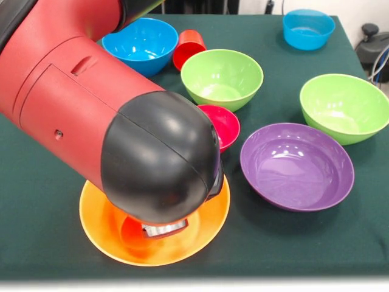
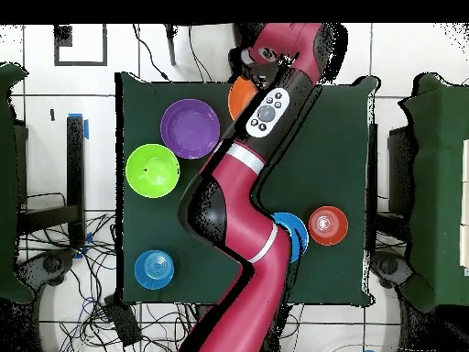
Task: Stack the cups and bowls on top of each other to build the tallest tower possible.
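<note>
arm (image 1: 109, 115) low over big orange bowl (image 1: 103, 228) | gripper hidden under wrist, open or closed: cannot tell | small crimson bowl (image 1: 226, 125) just beside purple bowl (image 1: 297, 165)

The red and black arm (image 1: 91, 103) reaches across the table from the far side toward the near edge, filling the left half of the front view. Its rounded black end housing (image 1: 161, 161) hangs low at near left, tilted downward. Beneath it only a sliver of the metal wrist (image 1: 163, 229) peeks out; the gripper itself is hidden. From overhead, the arm (image 2: 240, 229) snakes in an S-curve, a grey button panel (image 2: 266, 112) facing up.
</note>
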Controlling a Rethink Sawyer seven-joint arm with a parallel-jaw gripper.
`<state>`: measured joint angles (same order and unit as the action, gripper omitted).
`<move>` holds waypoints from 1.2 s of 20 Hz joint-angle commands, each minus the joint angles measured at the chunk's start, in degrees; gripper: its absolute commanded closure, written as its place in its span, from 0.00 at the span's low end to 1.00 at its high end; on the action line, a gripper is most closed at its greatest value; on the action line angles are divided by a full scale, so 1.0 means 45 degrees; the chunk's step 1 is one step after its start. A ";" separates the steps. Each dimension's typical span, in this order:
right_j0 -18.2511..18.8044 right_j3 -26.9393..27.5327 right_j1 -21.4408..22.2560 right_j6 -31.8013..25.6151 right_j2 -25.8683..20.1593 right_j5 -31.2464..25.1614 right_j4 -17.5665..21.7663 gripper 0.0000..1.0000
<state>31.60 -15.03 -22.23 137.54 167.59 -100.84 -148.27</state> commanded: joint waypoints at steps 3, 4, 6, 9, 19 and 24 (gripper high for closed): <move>-0.0120 0.1857 -0.0301 -0.2036 -0.0262 0.2925 0.0003 1.00; -0.0148 0.1919 -0.0283 -0.2061 -0.0466 0.2992 -0.0039 1.00; -0.0193 0.1992 -0.0253 -0.2082 -0.0713 0.3058 -0.0037 1.00; -0.0248 0.2072 -0.0233 -0.2058 -0.1123 0.3215 0.0043 1.00; -0.0319 0.2278 -0.0251 -0.2062 -0.2173 0.3325 0.0442 1.00; -0.0210 0.2266 -0.0159 -0.2186 -0.1936 0.2624 0.0532 1.00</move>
<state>31.55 -14.75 -22.82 137.54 157.72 -88.58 -148.74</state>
